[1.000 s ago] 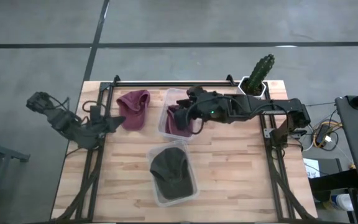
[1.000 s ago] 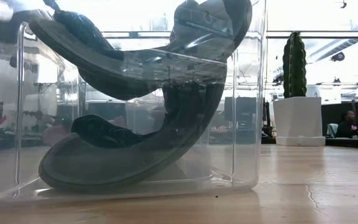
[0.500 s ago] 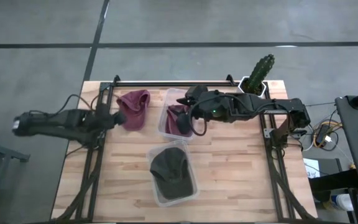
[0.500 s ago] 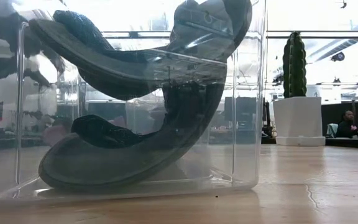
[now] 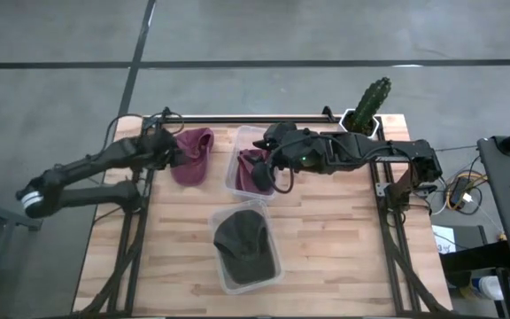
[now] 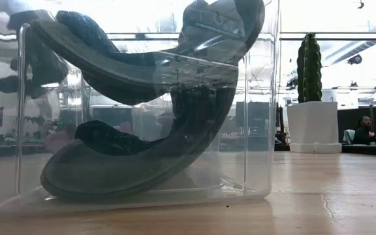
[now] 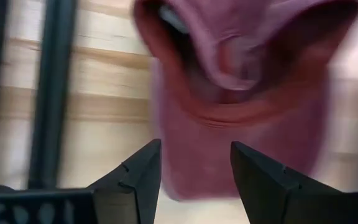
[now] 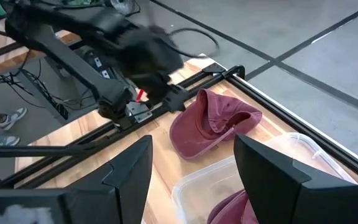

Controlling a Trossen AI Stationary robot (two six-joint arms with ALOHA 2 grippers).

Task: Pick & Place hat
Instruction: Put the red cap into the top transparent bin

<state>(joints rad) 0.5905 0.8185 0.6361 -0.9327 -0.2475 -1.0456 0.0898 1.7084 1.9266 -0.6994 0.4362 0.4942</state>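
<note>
**Left arm brought to the loose maroon hat; right arm held over the far bin**

Within the last second the left arm is being lowered and its gripper turned, so that the left gripper (image 5: 168, 151) is now being held just beside the maroon hat (image 5: 191, 154) lying on the wooden table (image 5: 343, 239). In the left wrist view the fingers (image 7: 138, 171) are being kept apart, empty, with the hat's fabric directly ahead of the gap. A grasp is judged to be the step being prepared.

The right gripper (image 5: 266, 158) is being held over the far clear bin (image 5: 237, 182), where a second maroon hat (image 5: 253, 168) is lying; its fingers (image 8: 132, 168) are being held apart and nothing is seen between them. A dark hat (image 5: 242, 244) is being kept in the near bin (image 5: 268, 275).

Room is being limited by the black rail (image 5: 237, 118) behind the hat and by the far bin's wall to its right; open board is being left in front of it. The cactus pot (image 5: 367, 108) is standing well apart.
</note>
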